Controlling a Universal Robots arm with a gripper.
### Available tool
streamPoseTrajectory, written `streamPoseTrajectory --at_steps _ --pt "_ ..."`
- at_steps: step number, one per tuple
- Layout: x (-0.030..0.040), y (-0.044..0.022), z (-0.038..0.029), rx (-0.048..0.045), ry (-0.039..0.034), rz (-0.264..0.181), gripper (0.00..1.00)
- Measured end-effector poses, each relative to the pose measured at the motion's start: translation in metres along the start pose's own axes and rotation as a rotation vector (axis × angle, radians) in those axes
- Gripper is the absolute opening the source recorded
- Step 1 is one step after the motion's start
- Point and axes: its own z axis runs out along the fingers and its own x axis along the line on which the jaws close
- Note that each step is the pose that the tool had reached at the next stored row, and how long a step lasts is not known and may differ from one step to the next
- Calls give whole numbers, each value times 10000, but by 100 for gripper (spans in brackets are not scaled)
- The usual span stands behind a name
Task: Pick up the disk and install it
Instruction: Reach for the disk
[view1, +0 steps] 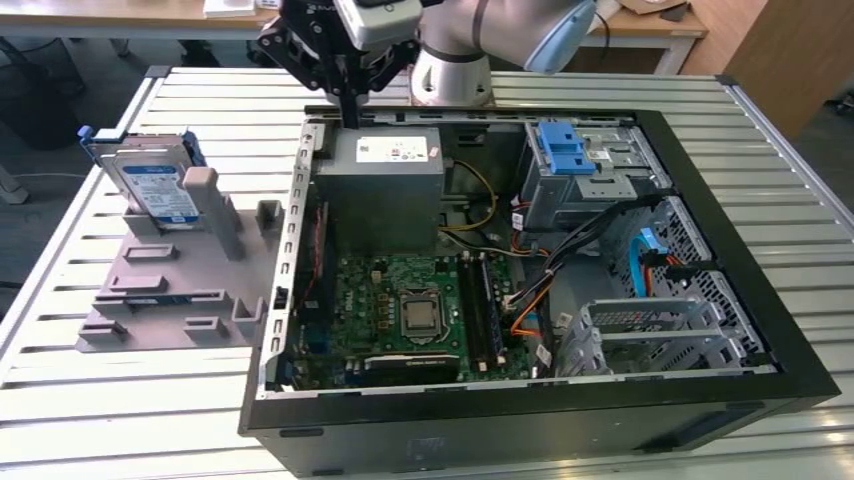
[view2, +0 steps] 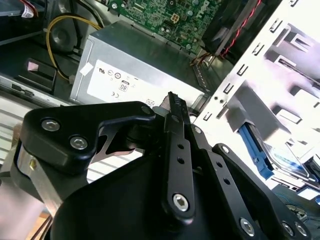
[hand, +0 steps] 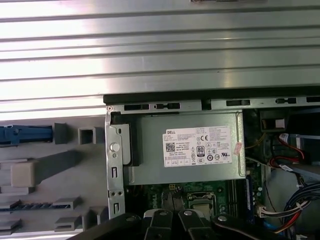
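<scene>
The claw (view1: 350, 114) hangs over the back edge of the open computer box (view1: 534, 425), just above the big grey power box (view1: 387, 168). Its two black fingers are pressed together into one thin tip, with nothing between them, and I cannot tell if the tip touches the edge of the box. In the second wrist view the claw (view2: 172, 100) also looks closed, and its tip points at the power box (view2: 135, 65). The disk (view1: 151, 185) is not in the claw. It stands on its edge in a grey stand (view1: 160, 295) on the metal table (view1: 120, 420), well apart from the claw, on the exterior view's left of the computer box. A grey post of the stand hides part of the disk's right side. In the first wrist view the disk (hand: 25, 134) is a thin blue strip seen from above, and the picture's edge cuts it off. The robot arm (view1: 494, 40) is cut off at the top of the exterior view. In the second wrist view the claw's black body covers much of the scene, and a blue thing in the bright part is hard to make out. Inside the computer box are a green board (view1: 400, 300) and a metal cage (view1: 587, 175) with a blue latch.
</scene>
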Motion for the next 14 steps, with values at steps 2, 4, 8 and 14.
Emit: streamPoseTrajectory --at_steps 2,4,8,14 --pt "18 2 0 0 -1 0 11" --pt "34 5 -1 0 0 1 11" --pt "68 9 -1 0 0 1 11" --pt "116 13 -2 0 -1 1 11"
